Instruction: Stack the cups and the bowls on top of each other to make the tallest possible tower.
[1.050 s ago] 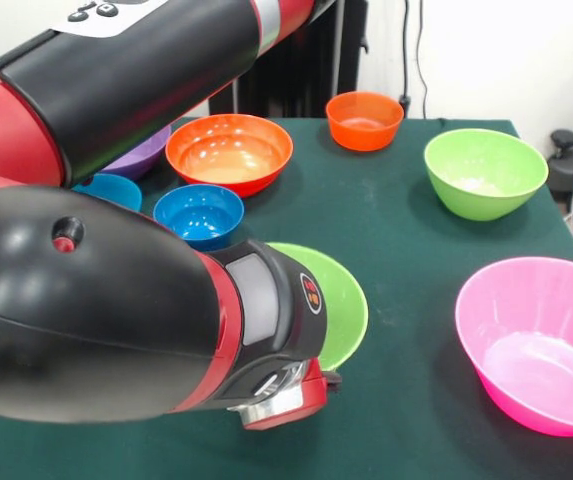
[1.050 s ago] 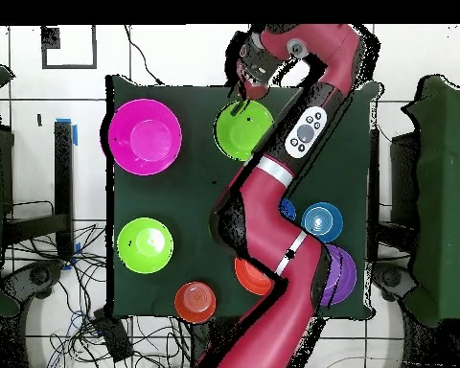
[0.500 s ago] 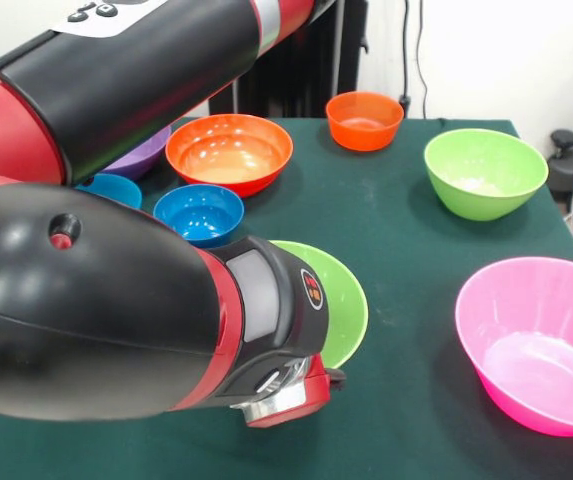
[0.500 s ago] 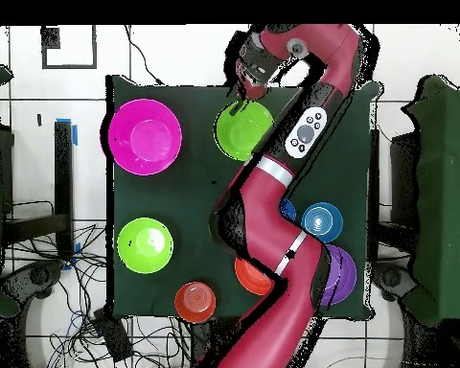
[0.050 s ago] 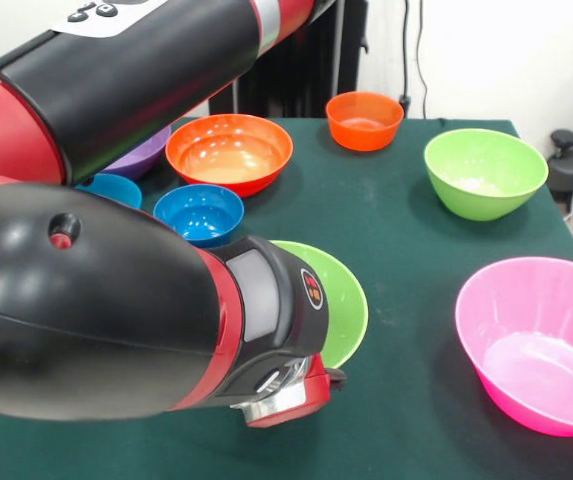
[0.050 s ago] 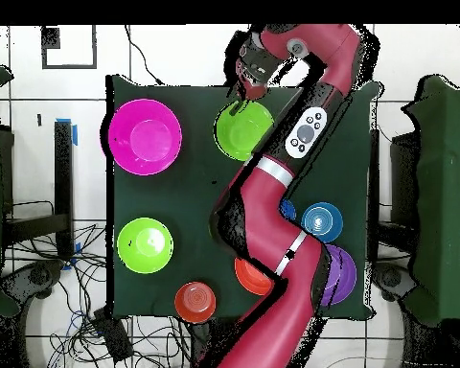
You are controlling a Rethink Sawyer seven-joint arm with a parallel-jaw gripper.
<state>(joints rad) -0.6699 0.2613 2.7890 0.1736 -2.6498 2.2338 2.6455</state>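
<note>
Looking across the bench [image 5: 406,200] from left to right, the big red and black arm [image 5: 96,300] fills the near left side. Behind it peek a purple bowl [image 5: 146,152] and a blue bowl [image 5: 116,188], then another blue bowl [image 5: 199,213] and a large orange bowl [image 5: 229,150]. In the middle sits a lime green bowl [image 5: 338,298], right against the end of the arm. Further right are a small orange bowl [image 5: 364,119], a second lime green bowl [image 5: 485,171] and a large pink bowl [image 5: 536,340].

All the bowls I can see sit flat with their open mouths facing up. They are round, so none has a long side. Each one sits alone but some are close together. I see no tower yet.

The end effector [image 6: 245,88] hangs at the edge of the middle green bowl, seen from above at the far edge of the bench. I cannot tell if it is open or closed, because the arm hides it.

What could go wrong? That bowl is close to the bench edge. A push from the arm could slide it off. The bowls look shiny and slippery, so a pinch on the thin rim could slip and tip the bowl over. The arm also reaches over the blue and orange bowls and could bump them.
</note>
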